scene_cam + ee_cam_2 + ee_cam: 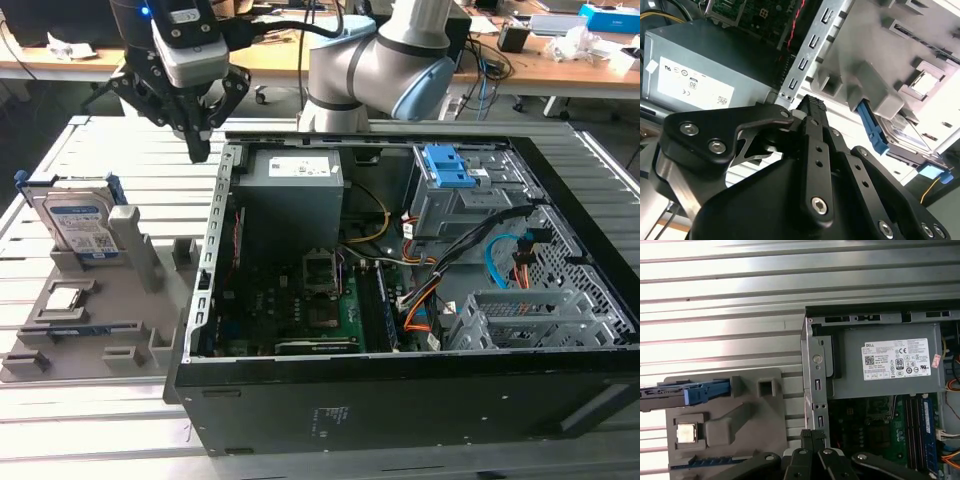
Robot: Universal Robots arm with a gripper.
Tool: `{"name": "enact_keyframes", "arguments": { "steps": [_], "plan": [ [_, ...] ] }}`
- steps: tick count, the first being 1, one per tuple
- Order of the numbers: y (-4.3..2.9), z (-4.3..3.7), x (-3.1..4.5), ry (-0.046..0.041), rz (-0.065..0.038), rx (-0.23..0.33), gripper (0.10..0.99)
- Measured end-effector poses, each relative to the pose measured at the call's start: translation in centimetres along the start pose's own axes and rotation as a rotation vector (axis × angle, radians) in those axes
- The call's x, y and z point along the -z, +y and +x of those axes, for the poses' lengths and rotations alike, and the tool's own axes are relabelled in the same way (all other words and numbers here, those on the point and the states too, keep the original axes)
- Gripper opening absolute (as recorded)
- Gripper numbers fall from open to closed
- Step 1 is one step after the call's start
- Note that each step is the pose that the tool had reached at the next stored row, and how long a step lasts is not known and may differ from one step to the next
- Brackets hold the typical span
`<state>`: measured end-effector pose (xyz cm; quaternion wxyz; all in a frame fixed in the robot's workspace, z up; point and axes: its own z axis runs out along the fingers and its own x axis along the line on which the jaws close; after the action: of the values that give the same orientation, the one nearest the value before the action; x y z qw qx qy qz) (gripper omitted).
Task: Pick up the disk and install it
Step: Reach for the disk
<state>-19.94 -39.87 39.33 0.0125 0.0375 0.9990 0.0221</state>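
power supply (pixel 885 362): white label, barcode, certification marks | disk (pixel 80 225): white-and-blue label, print illegible

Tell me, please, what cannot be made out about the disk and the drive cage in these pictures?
1. Lower part of the disk: exterior view, hidden behind the posts of the grey holder.
2. Disk label: first wrist view, the disk is seen edge-on and cut off by the picture edge.
3. Inside of the drive cage: exterior view, covered by its own top and blue latches.
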Motion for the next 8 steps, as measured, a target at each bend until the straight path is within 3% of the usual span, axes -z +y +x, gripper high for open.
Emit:
{"name": "enact_keyframes", "arguments": {
  "steps": [8],
  "plan": [
    [-0.23,3.05,0.08,0.0,0.0,0.0,0.106]
  ]
}}
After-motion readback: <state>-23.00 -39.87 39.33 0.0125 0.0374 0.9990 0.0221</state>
